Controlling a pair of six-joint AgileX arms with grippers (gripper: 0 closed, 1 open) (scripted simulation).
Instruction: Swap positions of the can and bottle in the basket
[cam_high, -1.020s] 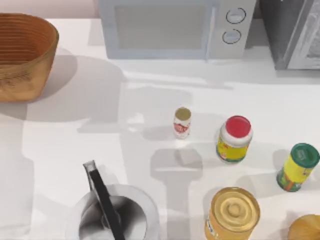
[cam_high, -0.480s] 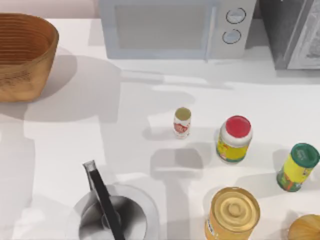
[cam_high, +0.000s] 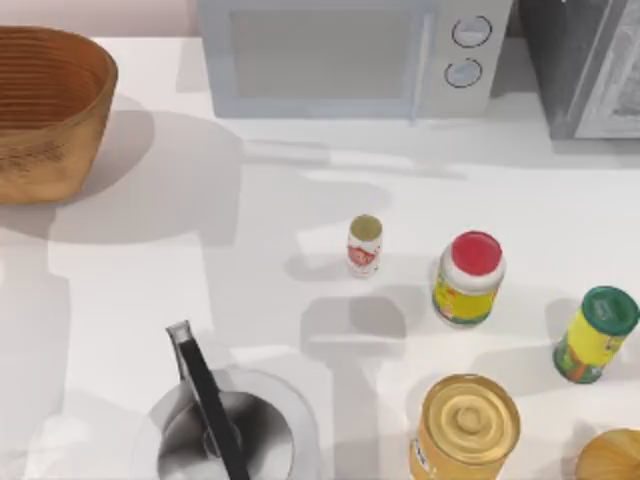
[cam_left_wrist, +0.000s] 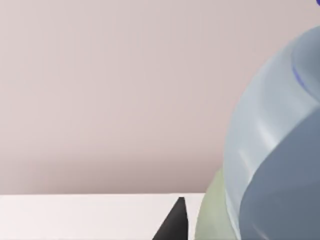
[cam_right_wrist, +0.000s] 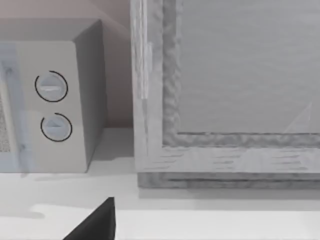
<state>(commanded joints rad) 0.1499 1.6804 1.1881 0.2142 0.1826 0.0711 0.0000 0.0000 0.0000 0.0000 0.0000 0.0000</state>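
The wicker basket (cam_high: 50, 110) stands at the table's far left corner, its inside partly cut off by the view's edge. The small white can (cam_high: 365, 245) with a red label stands upright on the table near the middle, far from the basket. In the left wrist view a clear-bluish bottle (cam_left_wrist: 275, 150) looms very close, lifted against the wall, beside a dark fingertip (cam_left_wrist: 172, 225) of my left gripper, which looks shut on it. One dark fingertip (cam_right_wrist: 97, 222) of my right gripper points toward the microwave and a grey cabinet.
A microwave (cam_high: 340, 55) and a grey cabinet (cam_high: 590, 65) line the back. Right of the can stand a red-capped jar (cam_high: 468, 277), a green-capped jar (cam_high: 597, 333) and a gold-lidded yellow tin (cam_high: 466, 425). A metal pot (cam_high: 225, 435) with a black handle sits at the front.
Shadows on the left half of the table have shifted. The can, basket and jars have stayed put.
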